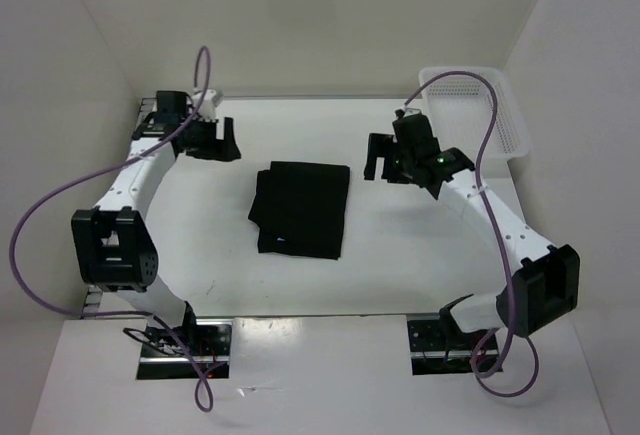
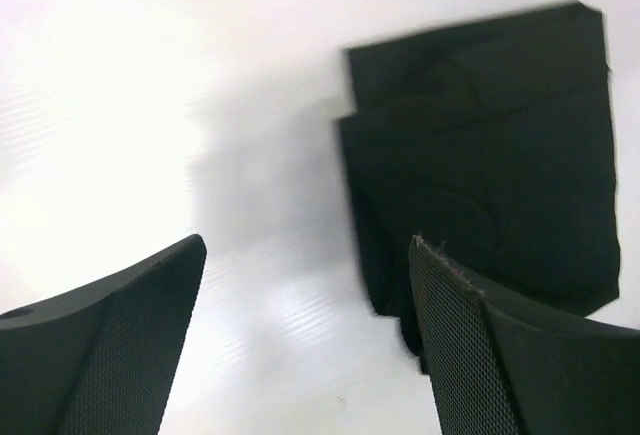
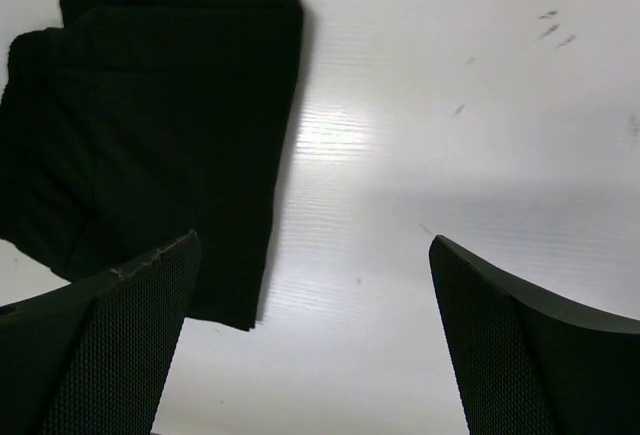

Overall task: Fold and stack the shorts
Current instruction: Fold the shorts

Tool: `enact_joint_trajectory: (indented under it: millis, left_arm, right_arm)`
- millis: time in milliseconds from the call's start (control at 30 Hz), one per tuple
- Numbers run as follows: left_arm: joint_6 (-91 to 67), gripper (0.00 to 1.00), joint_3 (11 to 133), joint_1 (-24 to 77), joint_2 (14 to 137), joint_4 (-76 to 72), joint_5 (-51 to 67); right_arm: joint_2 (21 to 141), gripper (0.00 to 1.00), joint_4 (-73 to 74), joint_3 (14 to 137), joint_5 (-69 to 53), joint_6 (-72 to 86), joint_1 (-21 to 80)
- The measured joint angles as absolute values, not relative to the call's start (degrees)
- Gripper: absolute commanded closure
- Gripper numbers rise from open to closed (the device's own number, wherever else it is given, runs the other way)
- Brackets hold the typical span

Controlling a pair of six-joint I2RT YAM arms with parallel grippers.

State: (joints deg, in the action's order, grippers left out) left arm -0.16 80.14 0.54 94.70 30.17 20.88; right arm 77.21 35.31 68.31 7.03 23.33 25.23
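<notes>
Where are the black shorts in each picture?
Top view: the shorts lie folded in the middle of the table.
Left wrist view: the shorts are at the upper right.
Right wrist view: the shorts are at the upper left.
Shared landmark: the white table under them.

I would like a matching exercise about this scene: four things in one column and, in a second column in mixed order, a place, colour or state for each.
Column A
1. shorts
2. basket
3. left gripper
4. left arm's cable

Column B
a. purple, hanging in a loop
b. black, folded, in the middle of the table
c. white, at the far right corner
d. jaws open, holding nothing, left of the folded cloth

Pairs: 1-b, 2-c, 3-d, 4-a
</notes>
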Motion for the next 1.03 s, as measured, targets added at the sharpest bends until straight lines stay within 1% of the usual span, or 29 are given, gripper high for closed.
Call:
enact_joint_trajectory:
  millis: [167, 267, 433, 533, 733, 1033]
  left_arm:
    - [-0.23, 0.04, 78.98, -11.35, 90.02, 29.78, 19.81]
    - [-0.25, 0.04, 77.1, -15.55, 88.6, 29.69, 15.0]
    - [-0.21, 0.04, 74.28, -15.92, 88.07, 29.61, 6.26]
    - [-0.21, 0.04, 73.97, -15.9, 88.07, 29.52, 3.33]
    - [-0.21, 0.04, 73.97, -15.9, 88.07, 28.8, 0.32]
    - [-0.21, 0.03, 73.82, -15.9, 88.05, 28.27, -0.32]
  right_arm:
    - [81.28, 0.0, 41.6, 74.87, 6.57, 19.81, 19.2]
    - [81.56, 0.0, 44.05, 75.81, 7.7, 18.46, 16.51]
    - [80.99, 0.0, 45.52, 75.88, 8.36, 17.15, 12.49]
    - [80.05, 0.0, 45.52, 75.85, 8.23, 16.86, 11.2]
    - [78.63, 0.0, 45.47, 75.66, 7.88, 16.8, 11.09]
    - [78.46, 0.0, 45.41, 75.35, 6.66, 16.78, 11.09]
